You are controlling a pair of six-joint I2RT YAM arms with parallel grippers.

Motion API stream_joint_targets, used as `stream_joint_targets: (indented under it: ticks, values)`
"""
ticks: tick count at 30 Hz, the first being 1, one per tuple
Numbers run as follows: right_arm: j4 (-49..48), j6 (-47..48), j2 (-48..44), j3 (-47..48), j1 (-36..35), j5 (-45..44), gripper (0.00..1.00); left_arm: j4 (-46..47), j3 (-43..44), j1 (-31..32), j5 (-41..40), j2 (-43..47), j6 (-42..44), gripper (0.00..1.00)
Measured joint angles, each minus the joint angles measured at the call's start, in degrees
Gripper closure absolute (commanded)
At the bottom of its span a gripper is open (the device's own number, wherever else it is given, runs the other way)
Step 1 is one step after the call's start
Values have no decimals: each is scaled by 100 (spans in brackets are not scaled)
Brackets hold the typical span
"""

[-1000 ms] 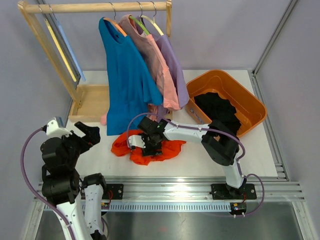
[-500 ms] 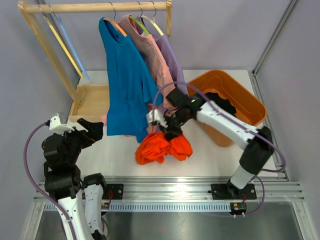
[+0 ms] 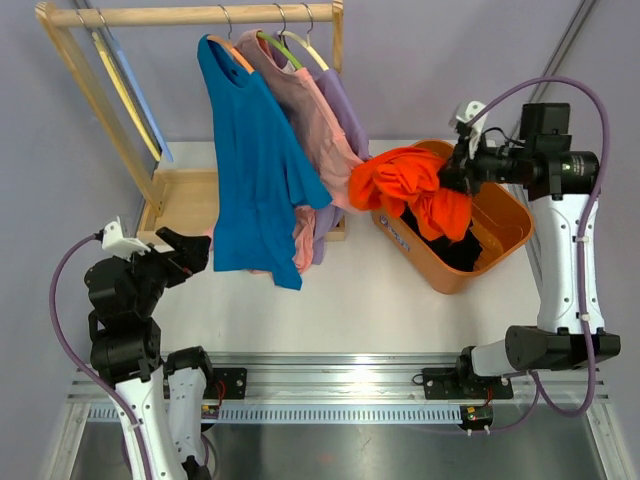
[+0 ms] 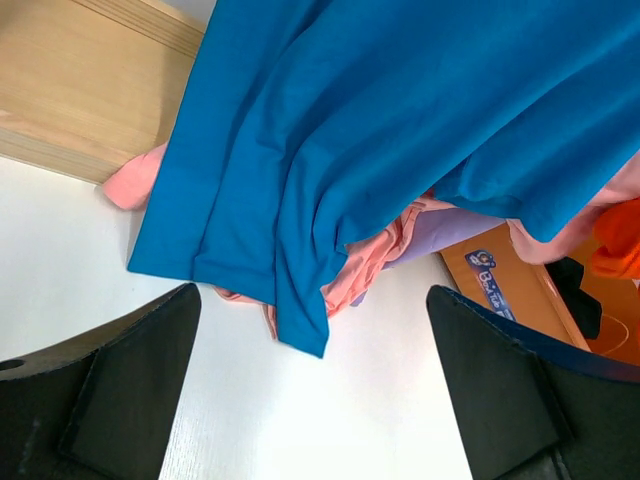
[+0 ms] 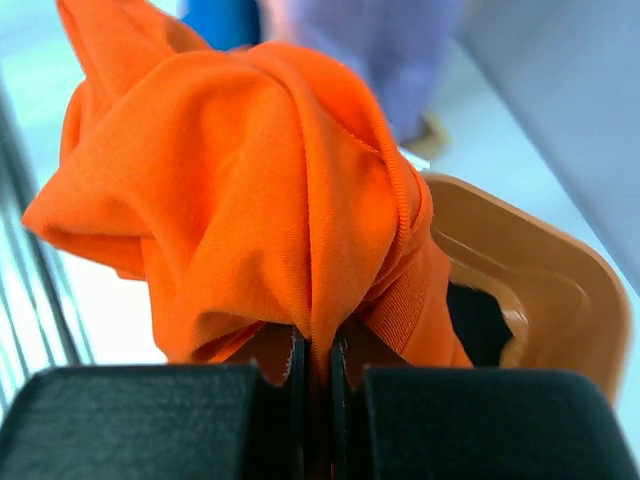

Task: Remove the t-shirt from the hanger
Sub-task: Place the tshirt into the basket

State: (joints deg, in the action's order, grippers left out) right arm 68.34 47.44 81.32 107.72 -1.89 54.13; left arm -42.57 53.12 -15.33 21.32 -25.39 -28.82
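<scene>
A white desk (image 3: 400, 300) fills the top view, matte and evenly lit, boxed in by pale grey walls (image 3: 450, 60), with a metal rail (image 3: 400, 375) along its 6 o'clock edge. At 11 o'clock stands a light wooden garment rack (image 3: 190, 14). A blue t-shirt (image 3: 250, 170), a pink t-shirt (image 3: 315, 130) and a lilac t-shirt (image 3: 348, 125) hang from it on hangers. At 2 o'clock sits an orange plastic tub (image 3: 460, 278) with black cloth (image 3: 455, 250) inside.

A bunched orange t-shirt (image 3: 405, 180), off any hanger, hangs in the air over the tub's 10 o'clock rim. It is pinched in the almost closed right end effector (image 3: 455, 178). The left end effector (image 3: 185, 250), at 8 o'clock, gapes wide and empty just short of the blue t-shirt's hem.

This looks like the drop-off step. Next, the right end effector should move over the tub's middle and let go.
</scene>
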Motion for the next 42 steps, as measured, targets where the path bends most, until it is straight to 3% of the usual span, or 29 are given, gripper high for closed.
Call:
stream_joint_targets:
  ticks: [3,14,29,34,38,42]
  values:
    - [-337,-422,136,52,577,-146,100,127,0,0,87,-118,-20,1]
    - [-1062,-1773,2105,321,1032,-916,100,479,11,0,398,-173,-271,1]
    - [-1943,-1930,3497,-911,1344,-3639,97,544,138,0,719,-313,-273,1]
    - [-2448,-1725,3508,-1362,1309,-4146,82,717,142,0,850,-487,-376,1]
    - [-2583,-1532,3449,-1499,1300,-4207,50,927,142,0,894,-599,-490,1]
    - [-2479,-1320,3230,-1510,1298,-4164,33,1036,142,0,892,-787,-597,1]
